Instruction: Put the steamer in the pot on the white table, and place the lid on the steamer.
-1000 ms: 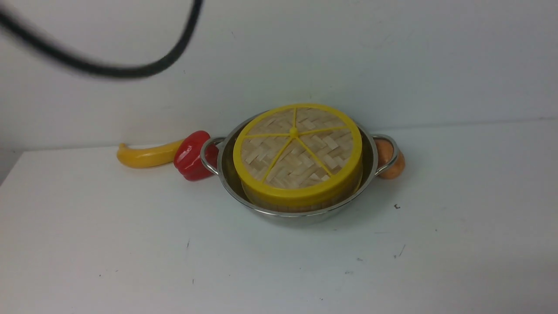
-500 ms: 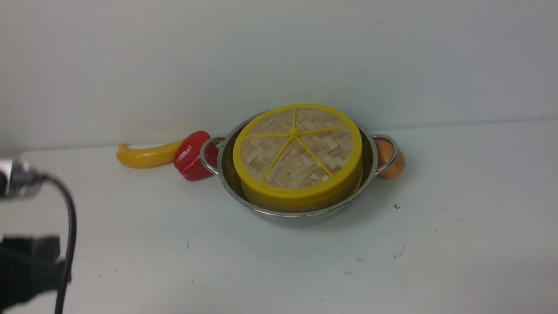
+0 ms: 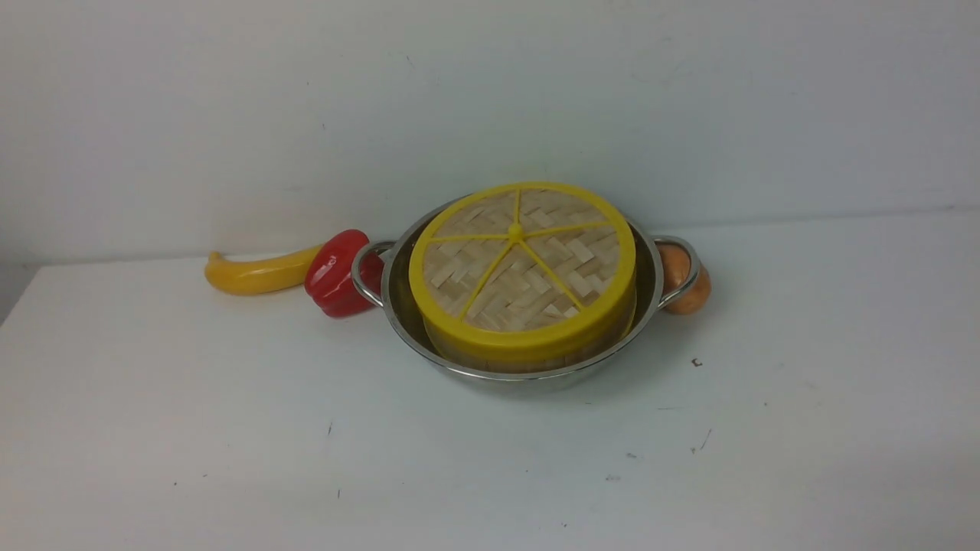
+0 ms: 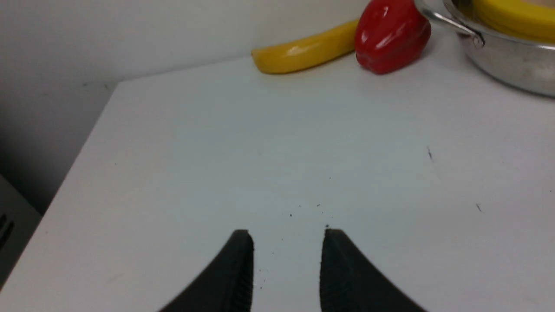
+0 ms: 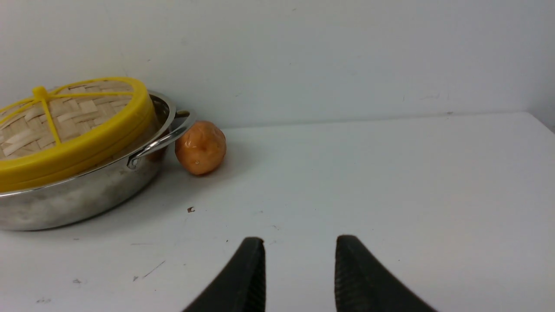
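Lid sits on steamer in the pot on the bench, prob light, stiff bamboo w/ slick rim, grab rim imo; left claw & right claw both apart, empty.

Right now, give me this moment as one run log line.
lid on steamer | steamer in pot | left gripper open, empty, over white table | right gripper open, empty
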